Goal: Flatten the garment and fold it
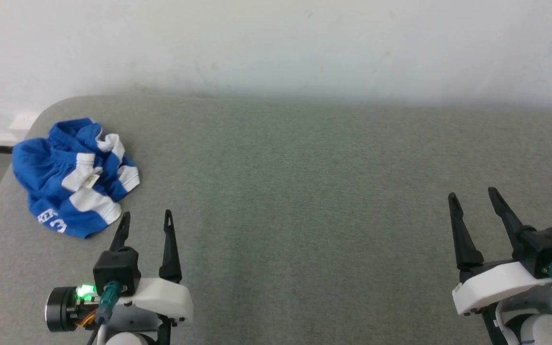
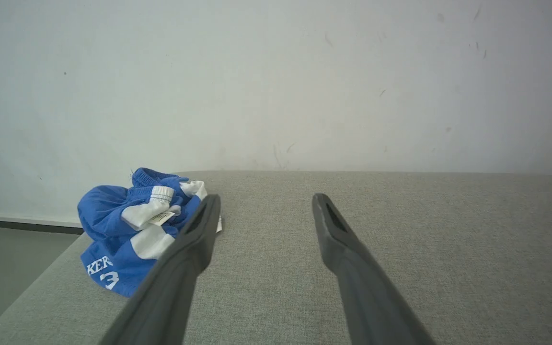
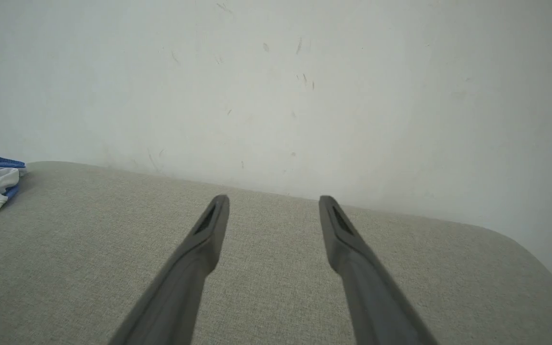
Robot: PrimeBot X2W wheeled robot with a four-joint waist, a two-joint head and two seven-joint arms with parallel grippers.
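With left hand [image 1: 146, 213] and right hand [image 1: 472, 192] released, reach to garment [image 1: 72, 177] at tabletop's [image 1: 304, 191] far-left corner; pinch one edge, drag centreward.

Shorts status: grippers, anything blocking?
Left gripper open, empty, near shorts. Right gripper open, empty. Shorts crumpled, untouched, at grey surface's left corner. Nothing in between.

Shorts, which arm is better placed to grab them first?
Left. The crumpled shorts lie just ahead of the open left gripper; the open right gripper is far off on the other side.
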